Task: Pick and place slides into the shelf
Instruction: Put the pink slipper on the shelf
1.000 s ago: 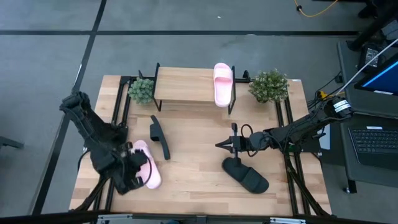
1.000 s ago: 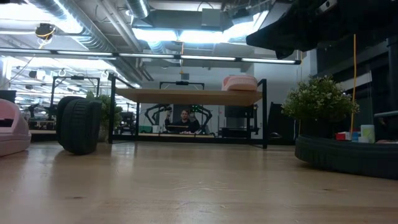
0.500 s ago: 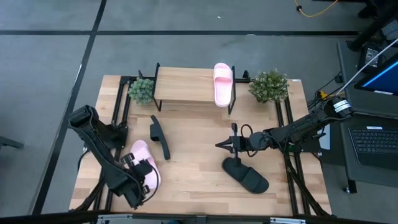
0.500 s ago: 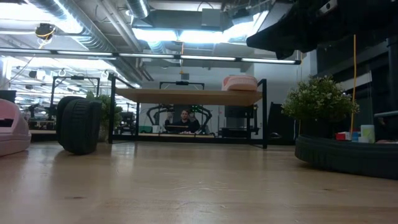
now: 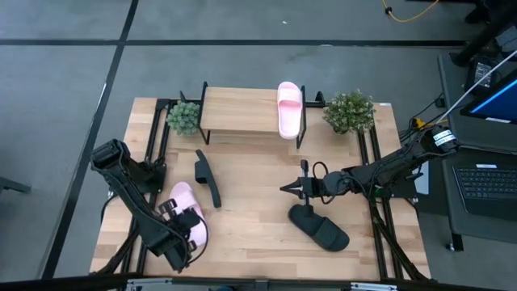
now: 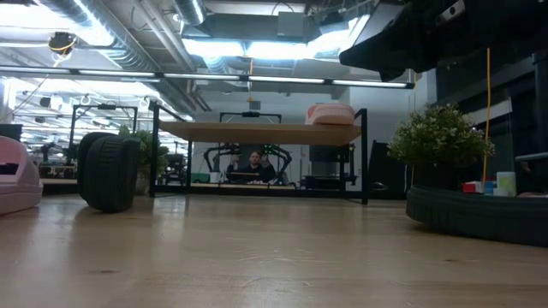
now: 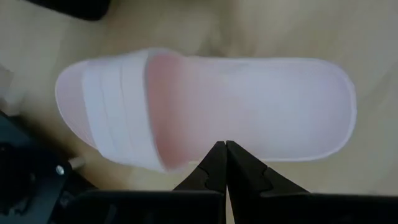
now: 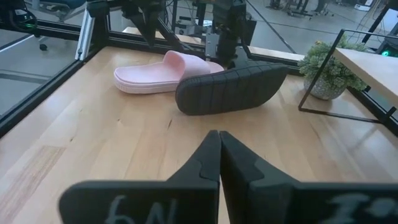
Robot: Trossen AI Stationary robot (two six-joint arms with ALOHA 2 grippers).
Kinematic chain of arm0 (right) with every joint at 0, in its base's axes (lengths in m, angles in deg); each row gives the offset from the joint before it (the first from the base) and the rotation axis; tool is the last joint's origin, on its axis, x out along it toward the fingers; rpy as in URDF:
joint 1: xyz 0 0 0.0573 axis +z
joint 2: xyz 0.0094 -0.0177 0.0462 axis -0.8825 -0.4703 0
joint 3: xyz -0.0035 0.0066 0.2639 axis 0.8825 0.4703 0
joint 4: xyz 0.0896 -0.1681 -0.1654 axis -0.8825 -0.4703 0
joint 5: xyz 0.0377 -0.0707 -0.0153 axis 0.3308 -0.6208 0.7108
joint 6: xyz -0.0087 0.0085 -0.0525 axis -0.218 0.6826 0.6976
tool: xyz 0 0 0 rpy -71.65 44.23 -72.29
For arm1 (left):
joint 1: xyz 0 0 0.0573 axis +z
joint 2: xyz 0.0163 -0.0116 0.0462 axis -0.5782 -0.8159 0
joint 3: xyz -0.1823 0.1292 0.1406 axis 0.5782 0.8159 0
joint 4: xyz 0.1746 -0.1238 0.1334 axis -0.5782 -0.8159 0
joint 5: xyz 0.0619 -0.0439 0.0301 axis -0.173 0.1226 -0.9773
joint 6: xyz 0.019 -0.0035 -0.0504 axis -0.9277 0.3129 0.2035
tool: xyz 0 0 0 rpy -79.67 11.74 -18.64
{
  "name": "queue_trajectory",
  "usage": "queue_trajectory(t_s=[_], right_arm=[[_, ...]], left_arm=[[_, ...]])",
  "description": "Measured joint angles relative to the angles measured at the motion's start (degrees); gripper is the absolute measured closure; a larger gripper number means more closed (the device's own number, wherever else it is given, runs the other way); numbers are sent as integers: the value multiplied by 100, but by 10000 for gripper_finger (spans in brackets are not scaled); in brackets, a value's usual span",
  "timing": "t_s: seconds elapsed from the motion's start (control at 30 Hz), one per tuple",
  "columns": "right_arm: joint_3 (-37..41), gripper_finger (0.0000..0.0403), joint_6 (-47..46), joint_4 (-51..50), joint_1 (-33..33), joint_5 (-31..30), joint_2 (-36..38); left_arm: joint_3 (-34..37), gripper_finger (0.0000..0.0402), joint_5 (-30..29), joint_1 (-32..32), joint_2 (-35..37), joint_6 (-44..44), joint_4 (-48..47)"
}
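One pale pink slide lies flat near the table's left front, strap toward the far edge. My left gripper is shut, pointing down over that slide's long side edge. One black slide stands on its side edge left of centre. Another black slide lies flat right of centre. A second pink slide rests on the right end of the shelf. My right gripper is shut and hovers level over the table's middle, just beyond the flat black slide. My left gripper's shut fingertips point down from above at the long side edge of the pink slide's sole. Whether they touch it I cannot tell. The slide lies flat on the table.
Two small potted plants flank the shelf at the table's far side. Black frame rails run along the table's left and right edges. Bare wood lies between the slides and along the near edge.
My left arm has lowered its gripper over the pink slide, turning it a little, then held still. The pink slide has stayed in place. My right arm has kept still.
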Motion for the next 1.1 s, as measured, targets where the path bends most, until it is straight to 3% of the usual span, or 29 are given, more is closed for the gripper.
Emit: queue_trajectory(t_s=[0.27,0.67,1.1], right_arm=[[0,398,-1,0,0,0,0],[0,398,-3,-35,0,2,0],[0,398,-3,-37,0,2,0]], left_arm=[[0,402,-388,22,0,-91,0],[0,398,-396,20,2,161,2],[0,297,-396,20,2,198,-169]])
